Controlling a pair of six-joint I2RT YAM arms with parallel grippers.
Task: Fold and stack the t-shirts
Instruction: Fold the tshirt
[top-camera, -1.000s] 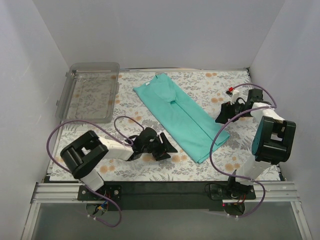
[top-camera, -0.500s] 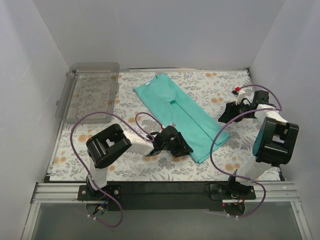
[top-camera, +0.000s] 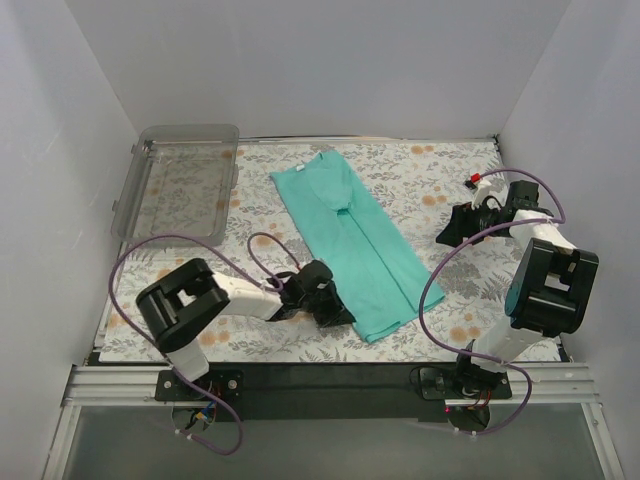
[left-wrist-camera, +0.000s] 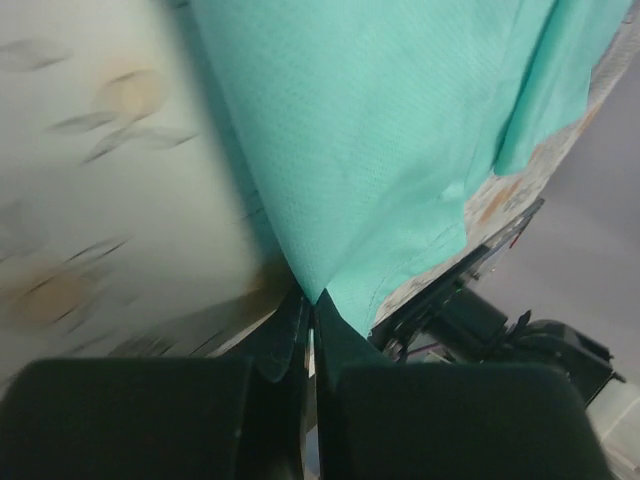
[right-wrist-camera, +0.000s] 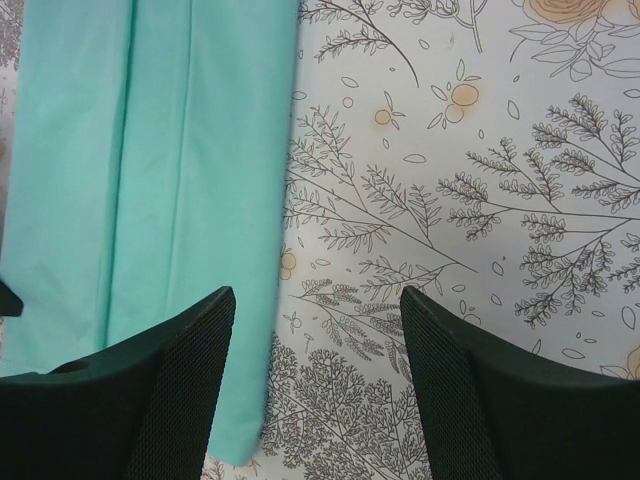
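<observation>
The teal t-shirt (top-camera: 350, 235) lies on the floral table folded lengthwise into a long strip, collar at the far end. My left gripper (top-camera: 338, 312) is low at the strip's near left corner. The left wrist view shows that gripper (left-wrist-camera: 312, 305) with its jaws shut on the corner of the t-shirt (left-wrist-camera: 380, 140), the cloth stretching away from the tips. My right gripper (top-camera: 455, 228) hovers open over bare table to the right of the shirt. In the right wrist view this gripper (right-wrist-camera: 315, 350) holds nothing, and the t-shirt (right-wrist-camera: 150, 200) lies along the left side.
A clear plastic bin (top-camera: 185, 130) stands at the back left of the table. The floral tablecloth (top-camera: 440, 180) runs to white walls on three sides. Purple cables loop over both arms near the front edge.
My left gripper reached right to the shirt's near corner, shut on it and drew back left, dragging the strip's near end leftward. The right gripper has barely moved.
</observation>
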